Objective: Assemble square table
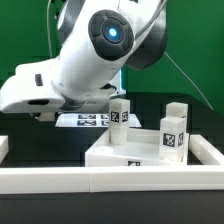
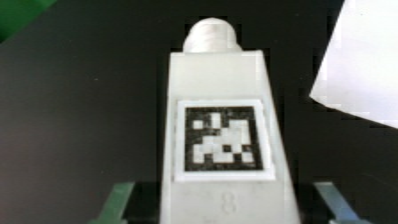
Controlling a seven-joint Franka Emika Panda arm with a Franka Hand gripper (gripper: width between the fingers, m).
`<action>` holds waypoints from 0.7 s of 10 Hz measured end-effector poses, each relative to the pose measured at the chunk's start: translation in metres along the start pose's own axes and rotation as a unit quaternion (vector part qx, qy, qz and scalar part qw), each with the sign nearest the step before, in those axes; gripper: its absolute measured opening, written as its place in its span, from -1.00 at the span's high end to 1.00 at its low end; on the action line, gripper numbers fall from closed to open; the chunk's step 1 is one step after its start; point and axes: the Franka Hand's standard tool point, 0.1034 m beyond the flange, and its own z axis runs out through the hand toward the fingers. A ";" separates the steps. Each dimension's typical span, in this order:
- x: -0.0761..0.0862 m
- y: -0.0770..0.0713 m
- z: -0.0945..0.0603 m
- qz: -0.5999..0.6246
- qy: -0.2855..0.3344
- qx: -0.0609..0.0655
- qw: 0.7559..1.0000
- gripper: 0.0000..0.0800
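In the wrist view a white blocky leg point(image 2: 221, 110) with a black-and-white tag fills the picture, its rounded peg end pointing away from the camera. It lies between the fingers of my gripper point(image 2: 226, 203), which is shut on its near end; one finger point(image 2: 123, 202) shows on each side. In the exterior view the white square tabletop point(image 1: 108, 156) lies flat near the front. Three tagged legs stand upright on it, one at the far left corner point(image 1: 120, 113) and two towards the exterior view's right point(image 1: 173, 131). There the arm's body hides the gripper and most of the held leg.
The long white border bar point(image 1: 110, 182) runs along the front, with a side piece point(image 1: 212, 150) at the exterior view's right. The marker board point(image 1: 85, 121) lies behind the tabletop. The arm point(image 1: 95, 55) looms over the exterior view's left half. A white flat edge point(image 2: 365, 70) shows beyond the held leg.
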 end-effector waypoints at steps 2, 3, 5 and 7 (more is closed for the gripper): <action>0.000 0.003 0.005 -0.009 0.001 0.002 1.000 0.27; 0.001 0.002 0.005 -0.009 0.002 0.001 1.000 0.27; 0.002 -0.006 -0.007 0.000 0.009 -0.005 1.000 0.27; 0.006 -0.004 -0.026 0.002 0.026 -0.012 1.000 0.27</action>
